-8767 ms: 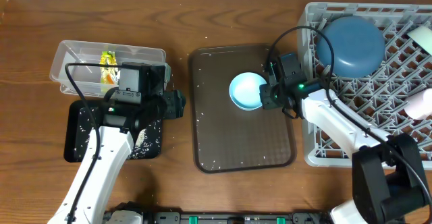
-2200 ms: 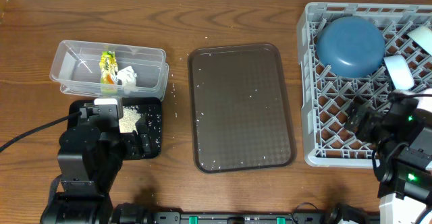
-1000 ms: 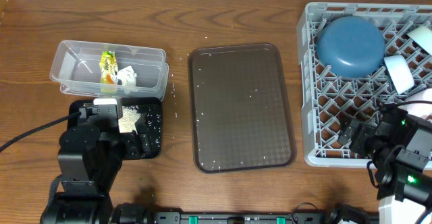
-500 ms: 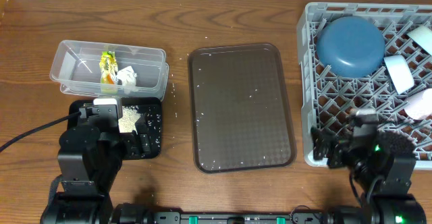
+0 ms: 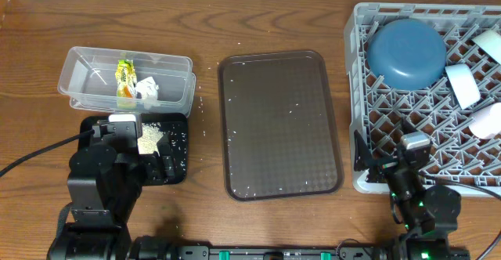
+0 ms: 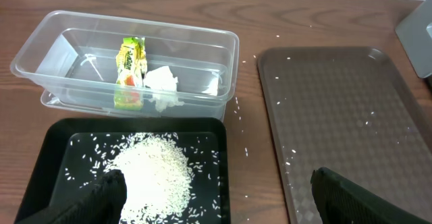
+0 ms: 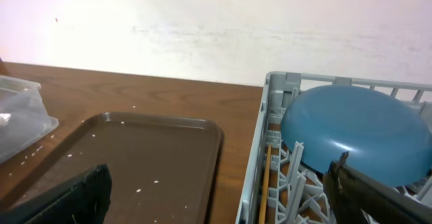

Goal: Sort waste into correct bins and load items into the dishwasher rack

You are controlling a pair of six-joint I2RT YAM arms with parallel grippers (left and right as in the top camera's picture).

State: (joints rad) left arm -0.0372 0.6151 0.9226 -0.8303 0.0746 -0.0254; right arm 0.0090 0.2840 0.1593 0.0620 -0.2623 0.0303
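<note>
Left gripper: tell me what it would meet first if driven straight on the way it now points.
Probably the heap of loose white rice grains in the shallow black rectangular tray, just ahead of the open left gripper; the clear rectangular plastic tub stands beyond. Depth is hard to judge.

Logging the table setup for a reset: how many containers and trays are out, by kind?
Clear tub: 1
Black tray: 1
Brown serving tray: 1
Grey rack: 1
Total: 4
</note>
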